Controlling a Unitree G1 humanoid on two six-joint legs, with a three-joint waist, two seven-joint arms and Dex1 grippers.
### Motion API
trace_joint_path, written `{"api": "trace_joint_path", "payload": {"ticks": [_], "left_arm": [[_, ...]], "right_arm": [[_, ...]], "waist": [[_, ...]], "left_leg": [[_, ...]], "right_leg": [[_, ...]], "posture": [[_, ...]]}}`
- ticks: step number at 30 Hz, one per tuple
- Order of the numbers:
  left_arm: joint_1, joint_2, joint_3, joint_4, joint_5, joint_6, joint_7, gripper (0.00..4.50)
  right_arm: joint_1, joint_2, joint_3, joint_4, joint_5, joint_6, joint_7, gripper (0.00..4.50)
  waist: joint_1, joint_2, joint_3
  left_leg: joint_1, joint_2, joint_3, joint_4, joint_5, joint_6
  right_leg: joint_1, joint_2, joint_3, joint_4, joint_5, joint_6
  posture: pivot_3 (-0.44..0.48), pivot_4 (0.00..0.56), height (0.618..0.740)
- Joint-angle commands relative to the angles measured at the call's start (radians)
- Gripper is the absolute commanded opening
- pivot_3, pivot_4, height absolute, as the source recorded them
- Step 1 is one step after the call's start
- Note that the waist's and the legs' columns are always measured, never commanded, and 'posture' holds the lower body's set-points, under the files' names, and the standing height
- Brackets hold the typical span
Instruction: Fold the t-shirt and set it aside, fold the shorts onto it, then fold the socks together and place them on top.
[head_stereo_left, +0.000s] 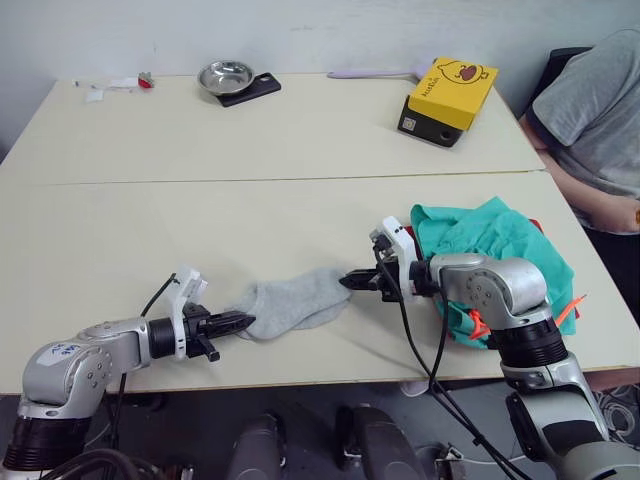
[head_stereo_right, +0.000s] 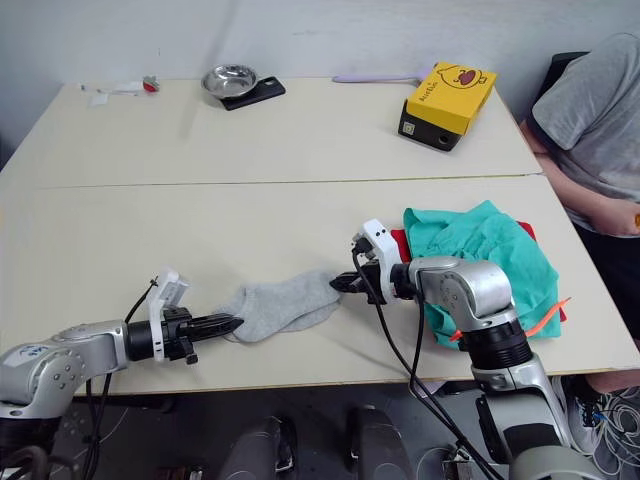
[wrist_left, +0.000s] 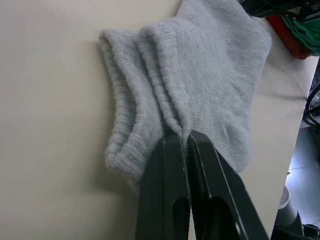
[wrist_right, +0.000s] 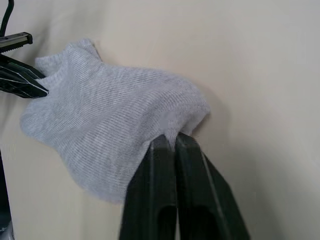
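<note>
socks (head_stereo_left: 292, 304): your light grey pair is lying flat on the near table, stacked one over the other, out toward its front edge. Everything below is placed off them.
left gripper (head_stereo_left: 243, 321): clamped on the ribbed cuff end of the socks; in the left wrist view you can see the two black fingers (wrist_left: 165, 200) pressed together with the knit pinched between them.
right gripper (head_stereo_left: 349, 281): closed tight on the opposite end, the toe side, with a bit of fabric bunched right at the fingertips (wrist_right: 161, 145).
shorts (head_stereo_left: 490, 240): teal-green heap just beyond the toe end of the socks, on the right side, with the orange-red cord (head_stereo_left: 476, 324) poking out at the heap's right side.
t-shirt (head_stereo_right: 400, 239): red, under the shorts, you only get slivers of it at the pile's edges.
table (head_stereo_left: 200, 230): pale beige top; a second one butts up behind it, with a seam running across well behind the socks.
far table stuff: yellow box (head_stereo_left: 448, 98), metal bowl (head_stereo_left: 225, 75) on a dark phone (head_stereo_left: 258, 90), small bits at the far left corner (head_stereo_left: 115, 86).
person (head_stereo_left: 600, 120): grey shirt, seated past the shorts at the right edge.
room: plain light wall behind the far table.
</note>
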Motion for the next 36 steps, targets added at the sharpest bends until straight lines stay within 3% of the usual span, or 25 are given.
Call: {"api": "trace_joint_path", "payload": {"ticks": [1,5,11,24,30,36], "left_arm": [[0.012,-0.009,0.016,-0.020,0.013,-0.083,-0.041,0.00],[0.036,-0.011,0.062,-0.067,-0.064,-0.085,-0.096,0.00],[0.041,0.013,0.149,-0.073,-0.147,-0.028,-0.072,0.00],[0.059,0.032,0.127,0.002,-0.057,-0.062,-0.062,0.00],[0.128,0.059,0.100,-0.068,-0.033,-0.065,-0.075,1.60],[0.145,0.049,0.102,-0.100,-0.042,-0.061,-0.052,1.60]], "right_arm": [[-0.013,-0.016,-0.026,-0.061,0.015,-0.050,0.029,0.04],[-0.004,-0.034,-0.053,-0.100,0.031,-0.053,0.032,0.04],[0.011,-0.041,-0.099,-0.171,0.072,-0.011,0.014,0.04],[0.068,-0.027,-0.069,-0.222,0.075,-0.022,-0.028,0.04],[0.084,-0.025,-0.059,-0.221,0.069,-0.034,-0.030,0.00],[0.085,-0.020,-0.053,-0.220,0.069,-0.035,-0.029,0.00]], "waist": [[0.001,0.000,0.000],[0.000,0.000,0.000],[-0.001,0.000,0.000],[0.000,0.000,0.000],[-0.002,0.000,0.000],[-0.002,0.000,0.000]], "left_leg": [[0.000,0.000,0.000,0.000,0.000,0.000],[0.000,0.000,0.000,-0.001,0.000,0.000],[0.000,0.000,0.000,-0.002,0.000,0.000],[-0.001,0.000,0.000,-0.003,0.000,0.000],[0.000,0.000,0.001,-0.008,0.000,0.000],[0.000,0.000,0.001,-0.010,0.001,-0.001]], "right_leg": [[0.000,0.000,0.000,0.000,0.000,0.000],[0.000,0.000,0.000,-0.001,0.000,0.000],[-0.001,0.000,0.000,-0.001,0.000,0.000],[-0.001,0.000,0.000,-0.002,0.000,0.000],[-0.002,0.000,0.000,-0.004,0.000,0.000],[-0.002,0.000,0.000,-0.006,0.000,0.000]], "posture": [[0.000,0.150,0.740],[0.000,0.150,0.740],[0.000,0.150,0.740],[0.000,0.150,0.740],[0.000,0.150,0.740],[0.000,0.150,0.740]]}}
